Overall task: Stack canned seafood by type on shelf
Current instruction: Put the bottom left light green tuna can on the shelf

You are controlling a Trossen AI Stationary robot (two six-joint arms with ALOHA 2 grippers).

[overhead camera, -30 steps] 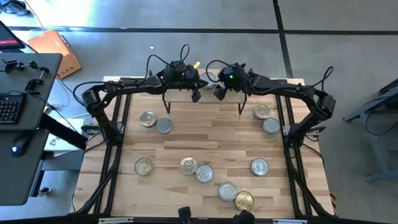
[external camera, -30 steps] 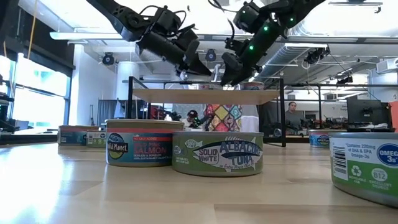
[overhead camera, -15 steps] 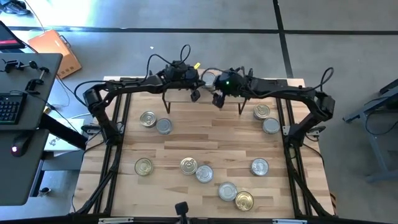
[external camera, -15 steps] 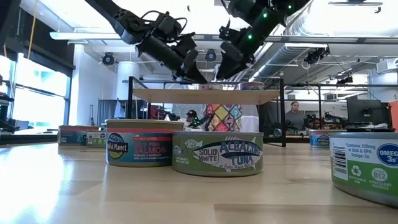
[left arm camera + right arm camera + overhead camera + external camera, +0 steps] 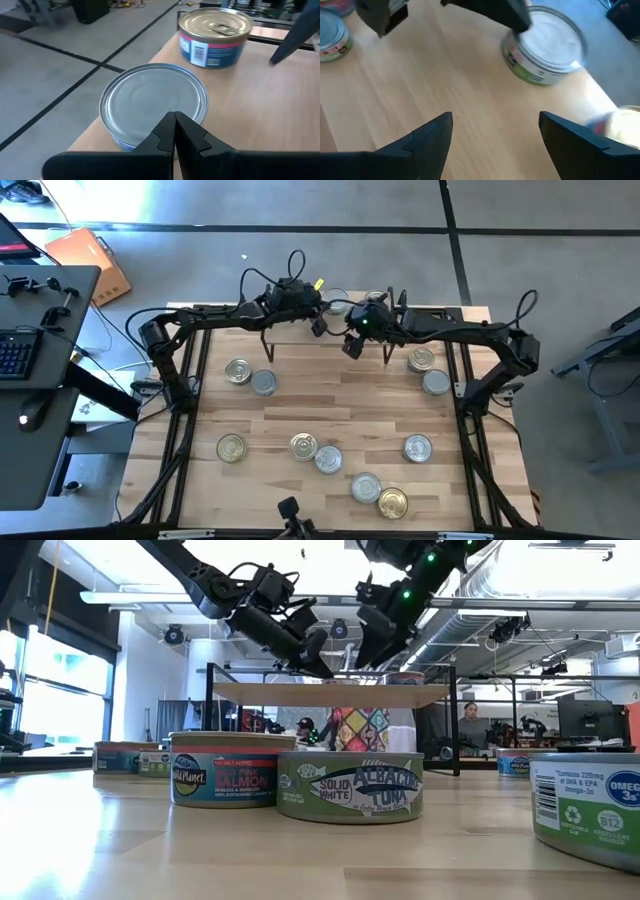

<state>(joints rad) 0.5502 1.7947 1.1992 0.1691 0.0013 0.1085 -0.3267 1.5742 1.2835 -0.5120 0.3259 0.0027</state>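
Note:
The shelf (image 5: 290,338) is a light-wood board on black legs at the table's far edge, also seen in the low view (image 5: 330,695). On it stand a silver-lidded tin (image 5: 155,102) with a green label (image 5: 547,47) and a gold-lidded tin (image 5: 215,30) with a pink label. My left gripper (image 5: 175,120) is shut, its tips at the silver tin's side. My right gripper (image 5: 495,132) is open and hovers above the shelf board (image 5: 375,625), apart from both tins. Several more tins rest on the tabletop. My left gripper's shut fingertips (image 5: 172,125) stand at the near rim of the silver-lidded tin (image 5: 150,135), coming slanting down from the table's left. The tin sits upright on the shelf near its edge. I cannot tell whether the tips touch it.
Tins rest flat on the slat tabletop: a pair at the left (image 5: 238,371), a pair at the right (image 5: 422,360), and several toward the near edge (image 5: 303,446), (image 5: 392,502). The two arms come close together over the shelf. A desk (image 5: 40,380) stands left of the table.
My right gripper has risen above the shelf and drawn slightly toward the table's near edge. My left gripper has dipped a little toward the shelf board and edged toward the far side. The tins on the tabletop have stayed where they were.

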